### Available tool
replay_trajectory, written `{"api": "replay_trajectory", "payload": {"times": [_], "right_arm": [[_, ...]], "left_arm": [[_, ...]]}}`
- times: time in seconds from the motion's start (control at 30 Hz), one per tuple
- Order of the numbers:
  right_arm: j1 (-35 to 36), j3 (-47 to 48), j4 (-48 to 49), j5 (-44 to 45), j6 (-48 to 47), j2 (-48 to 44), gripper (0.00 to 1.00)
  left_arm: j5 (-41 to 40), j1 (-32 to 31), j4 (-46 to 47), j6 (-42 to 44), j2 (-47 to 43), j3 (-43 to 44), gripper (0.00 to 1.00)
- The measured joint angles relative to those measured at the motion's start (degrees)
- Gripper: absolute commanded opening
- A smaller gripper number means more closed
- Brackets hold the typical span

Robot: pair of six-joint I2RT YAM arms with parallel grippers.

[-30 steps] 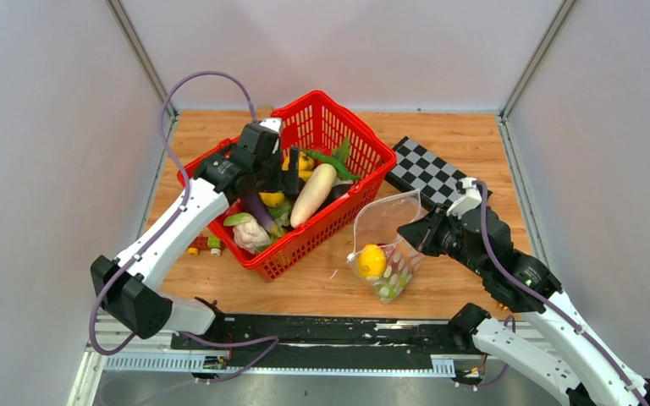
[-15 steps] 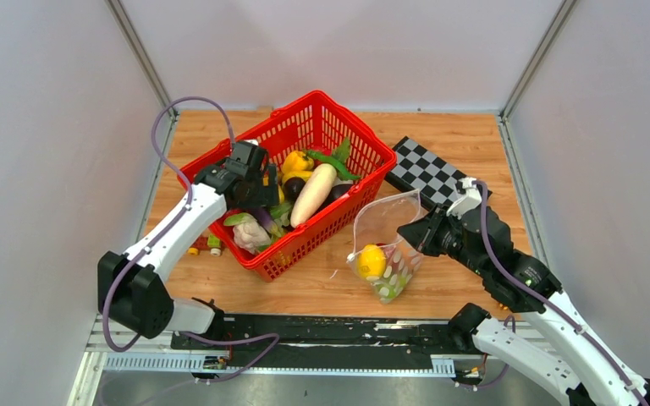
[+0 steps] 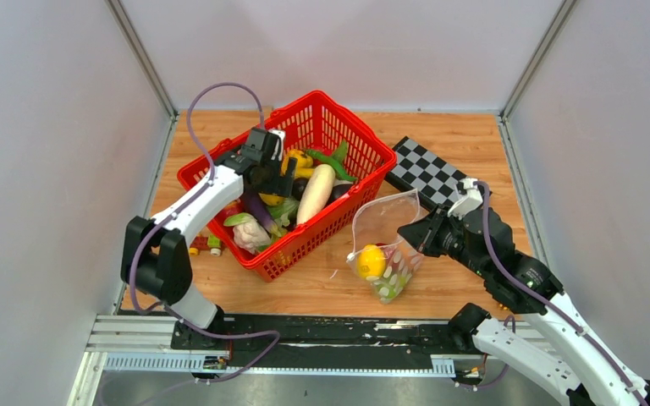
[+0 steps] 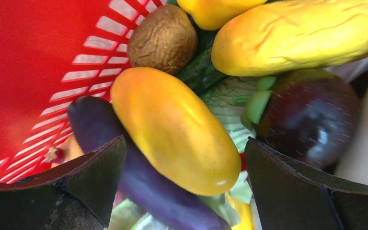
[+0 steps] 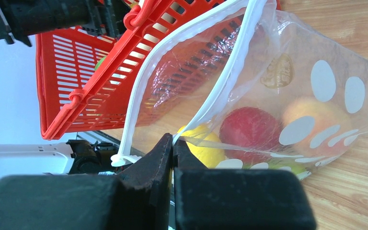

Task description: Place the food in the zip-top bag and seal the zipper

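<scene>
Left gripper (image 4: pixel 184 163), jaws spread wide, brackets a yellow fruit (image 4: pixel 172 124) in the basket (image 4: pixel 28 57); right gripper (image 5: pixel 172 143) clamps the zipper (image 5: pixel 230 72) of the bag (image 5: pixel 316 62).

Red lattice basket (image 3: pixel 330 218). Inside it: mango (image 4: pixel 177 129) yellow-orange; long eggplant (image 4: pixel 139 177) purple; round eggplant (image 4: pixel 311 115) dark purple, green cap; kiwi (image 4: pixel 163 38) mottled brown; radish (image 3: pixel 314 193) white. Right of it, clear bag (image 5: pixel 326 86) with white oval dots, its zipper (image 5: pixel 135 91) white. Seen through the plastic: yellow lemon (image 3: pixel 371 260), red fruit (image 5: pixel 249 129), pale orange fruit (image 5: pixel 311 117). Far right, checkerboard (image 3: pixel 427 173) in black and white squares. Orange-brown wood-grain table (image 3: pixel 465 135). Plain pale grey walls (image 3: pixel 51 127).
</scene>
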Motion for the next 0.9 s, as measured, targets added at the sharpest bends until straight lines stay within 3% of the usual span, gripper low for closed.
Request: {"api": "replay_trajectory", "payload": {"times": [0.13, 0.33, 0.57, 0.8, 0.9], "right_arm": [[0.0, 0.0, 0.0, -0.2, 0.0, 0.1, 0.03], [0.0, 0.0, 0.0, -0.6, 0.0, 0.1, 0.02], [0.0, -0.1, 0.1, -0.7, 0.0, -0.1, 0.02], [0.0, -0.1, 0.1, -0.7, 0.0, 0.1, 0.02], [0.0, -0.1, 0.1, -0.7, 0.0, 0.1, 0.03]], "left_arm": [[1.2, 0.3, -0.1, 2.1, 5.0, 0.0, 0.97], [2.8, 0.5, -4.0, 4.7, 9.3, 6.1, 0.74], [3.3, 0.5, -4.3, 4.9, 6.9, 6.9, 0.56], [2.6, 0.6, -2.9, 5.0, 3.5, 4.9, 0.57], [1.5, 0.6, -1.9, 5.0, 2.4, 4.0, 0.73]]}}
